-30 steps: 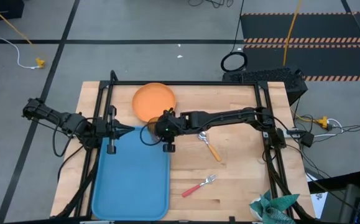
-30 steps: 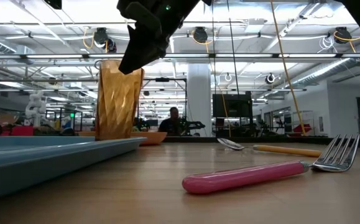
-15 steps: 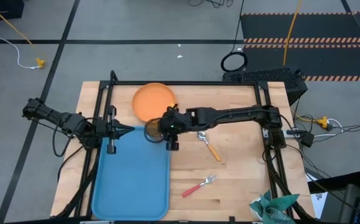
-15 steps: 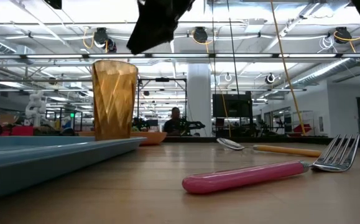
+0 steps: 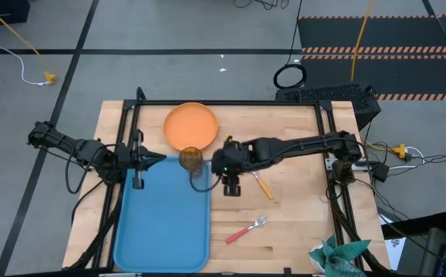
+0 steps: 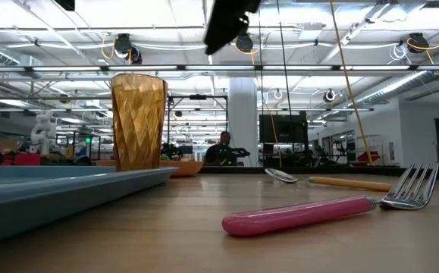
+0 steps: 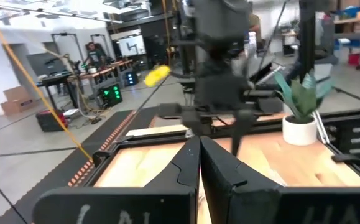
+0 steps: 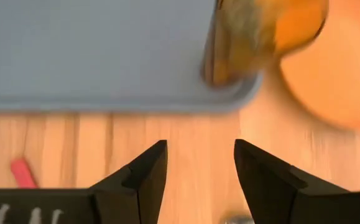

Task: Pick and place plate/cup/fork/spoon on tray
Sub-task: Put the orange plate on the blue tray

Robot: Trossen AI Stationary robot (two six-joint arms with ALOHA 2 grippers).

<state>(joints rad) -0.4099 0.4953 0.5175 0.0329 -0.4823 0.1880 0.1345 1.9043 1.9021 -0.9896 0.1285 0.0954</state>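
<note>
We are seeing the cup (image 5: 191,159) standing upright in the tray (image 5: 161,223), at the corner nearest the plate (image 5: 191,125). The right claw (image 5: 221,167) is hanging wide and empty above the surface (image 5: 292,223) beside the tray. The left claw (image 5: 159,160) is sitting closed. The spoon (image 5: 262,183), partly hidden, and the fork (image 5: 246,229) are lying on the surface.

In the right wrist view the cup (image 8: 254,37) is blurred and cut off at the picture's edge, as is the plate (image 8: 329,68) beside it. Only an end of the fork (image 8: 23,172) shows there. In the low view the tray (image 6: 67,186) hides the cup's foot and most of the plate behind it. The right tool (image 6: 230,19) is cut off at the top edge, to the right of the cup.
</note>
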